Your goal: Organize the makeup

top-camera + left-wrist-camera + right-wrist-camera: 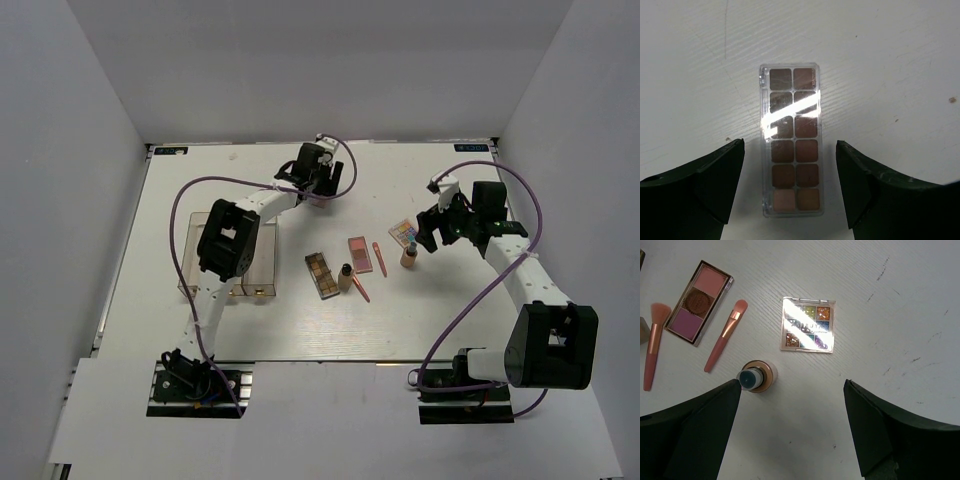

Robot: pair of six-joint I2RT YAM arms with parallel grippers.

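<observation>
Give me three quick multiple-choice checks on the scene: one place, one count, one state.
1. Where does the clear box stand?
A) left side
B) far right corner
C) far middle

2. How many pans does the brown palette below the left gripper have?
A) six
B) nine
C) twelve

3. The left gripper is:
A) shut on the palette
B) open, a finger on either side of it
C) shut, empty

Answers:
1 A: the top view shows it at left.
2 C: there are two columns of six.
3 B: the left wrist view shows a bare gap between the palette and each finger.
</observation>
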